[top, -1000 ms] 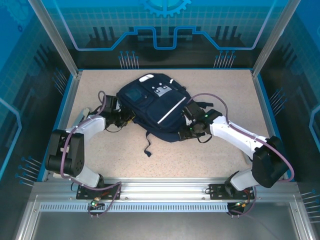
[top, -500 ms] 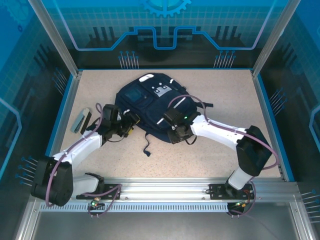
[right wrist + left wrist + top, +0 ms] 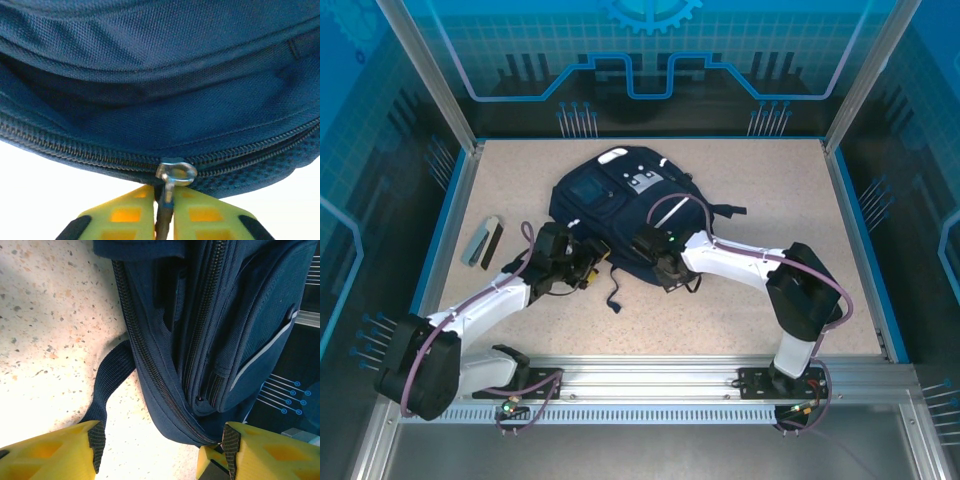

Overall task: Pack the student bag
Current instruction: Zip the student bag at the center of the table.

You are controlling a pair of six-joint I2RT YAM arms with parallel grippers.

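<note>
Navy fabric of the student bag (image 3: 620,205) lies just ahead of both grippers. The right gripper (image 3: 165,205) pinches its zipper pull (image 3: 175,174); the left gripper (image 3: 162,442) stands apart, a strap (image 3: 107,385) lying below its left finger.

White arms (image 3: 740,262), black joints (image 3: 808,300), seemingly purple cables (image 3: 672,197), yellow black-padded fingers (image 3: 45,452).

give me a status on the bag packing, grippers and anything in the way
Right gripper shut on the zipper pull of the student bag. Left gripper open at the bag's edge, holding nothing. Loose strap trailing near it.
</note>
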